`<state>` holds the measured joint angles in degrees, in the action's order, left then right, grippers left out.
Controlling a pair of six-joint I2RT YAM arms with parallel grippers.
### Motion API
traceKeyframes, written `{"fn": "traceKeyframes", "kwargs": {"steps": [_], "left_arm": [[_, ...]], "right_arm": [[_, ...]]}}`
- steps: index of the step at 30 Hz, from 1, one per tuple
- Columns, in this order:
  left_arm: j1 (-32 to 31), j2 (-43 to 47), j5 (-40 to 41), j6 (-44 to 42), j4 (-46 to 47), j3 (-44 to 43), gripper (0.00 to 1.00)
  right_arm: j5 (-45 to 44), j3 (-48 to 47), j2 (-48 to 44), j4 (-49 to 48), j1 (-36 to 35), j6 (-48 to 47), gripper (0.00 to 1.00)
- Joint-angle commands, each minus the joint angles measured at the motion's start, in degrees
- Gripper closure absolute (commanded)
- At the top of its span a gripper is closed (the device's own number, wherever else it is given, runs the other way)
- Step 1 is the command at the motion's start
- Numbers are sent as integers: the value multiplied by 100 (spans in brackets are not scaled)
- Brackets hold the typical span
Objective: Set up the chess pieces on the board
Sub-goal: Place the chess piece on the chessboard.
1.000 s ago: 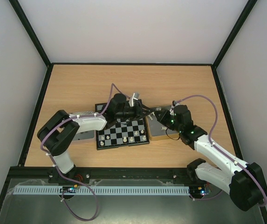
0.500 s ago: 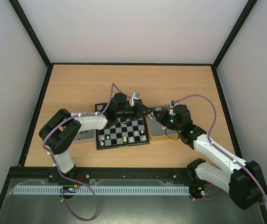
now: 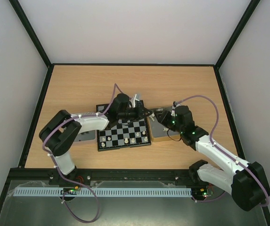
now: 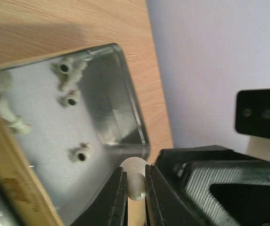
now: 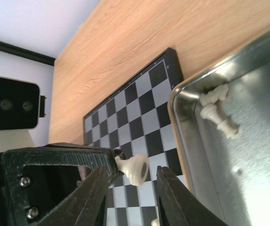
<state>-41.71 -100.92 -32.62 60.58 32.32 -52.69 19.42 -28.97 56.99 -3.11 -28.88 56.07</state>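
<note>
Left tool (image 4: pixel 135 184) is clamped on 1 white piece (image 4: pixel 135 172), held up near the rim of the right tin (image 4: pixel 127 96). Right tool (image 5: pixel 131 176) stands open, 1 finger on either side of that piece, not touching it. Inside the right tin, loose pieces (image 4: pixel 80 153) lie on their sides, 3 of them clustered in a corner. Just beside it, the board (image 3: pixel 124 128) carries several white pieces (image 3: pixel 132 140) on its near rows. Left tin (image 3: pixel 86 137) sits at the board's other side, partly under an arm, its contents too small to tell.
</note>
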Motion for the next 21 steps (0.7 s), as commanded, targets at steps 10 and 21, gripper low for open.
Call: {"fn": "traceKeyframes", "kwargs": {"steps": [10,21], "left_arm": [[-180,1714,3292,-2386,-4507,-116,93],[-1419,2963,5322,-1999,-6060,846,91]], "right_arm": [[-918,-250,-96,574,-21,-316,63],[-1010,-231,161,478,-21,-300,63]]}}
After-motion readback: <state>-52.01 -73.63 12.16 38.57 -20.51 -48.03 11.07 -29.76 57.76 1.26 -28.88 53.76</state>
